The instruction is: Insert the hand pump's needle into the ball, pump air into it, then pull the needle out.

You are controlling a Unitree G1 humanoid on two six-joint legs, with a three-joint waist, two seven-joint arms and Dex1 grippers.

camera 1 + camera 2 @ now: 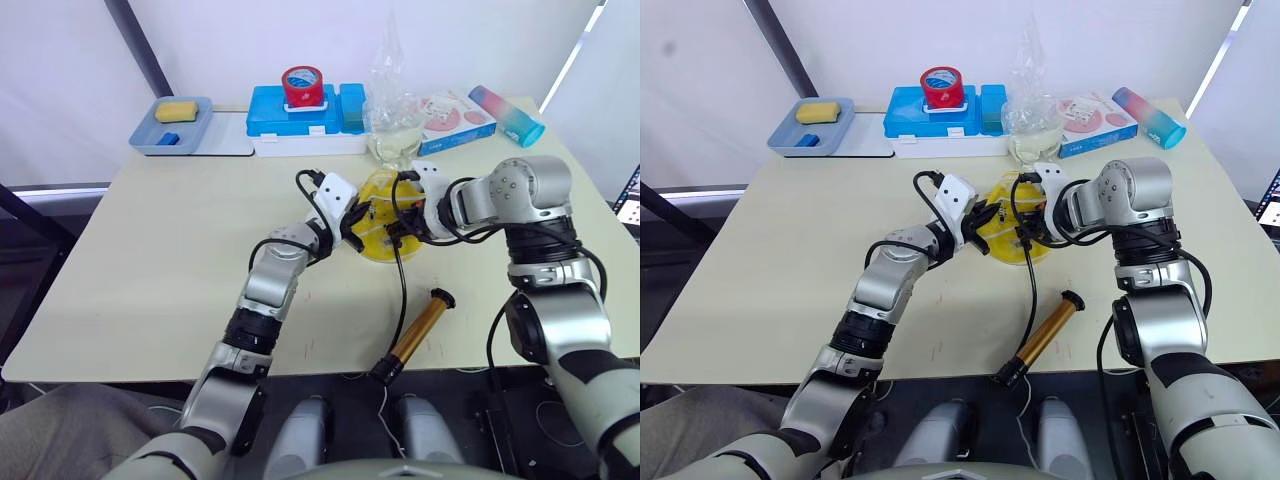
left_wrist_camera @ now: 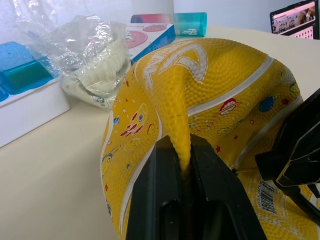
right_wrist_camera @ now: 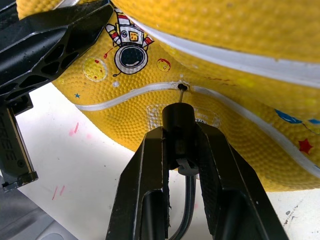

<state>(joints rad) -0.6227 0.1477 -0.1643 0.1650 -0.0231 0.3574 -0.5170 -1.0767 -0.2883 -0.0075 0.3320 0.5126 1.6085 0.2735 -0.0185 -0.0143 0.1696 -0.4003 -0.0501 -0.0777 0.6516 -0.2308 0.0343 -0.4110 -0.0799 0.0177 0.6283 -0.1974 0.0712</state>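
the limp yellow ball (image 1: pixel 385 228) lies mid-worktop (image 1: pixel 150 260), flanked by both arms. the left gripper (image 2: pixel 184 167) is clenched on a pinched fold of the ball's rubber. the right gripper (image 3: pixel 181 150) is closed around the needle (image 3: pixel 181 92)'s black fitting, its metal tip at the ball's valve hole. the hand pump (image 1: pixel 415 335) lies near the worktop's front edge, its hose (image 1: pixel 401 275) running up to the ball.

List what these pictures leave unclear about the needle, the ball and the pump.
- How deep the needle sits: right wrist view, its tip is at the ball's valve hole, depth hidden.
- Ball's far side: left wrist view, hidden by its own fold.
- Hand pump's T-handle: head views, too small.
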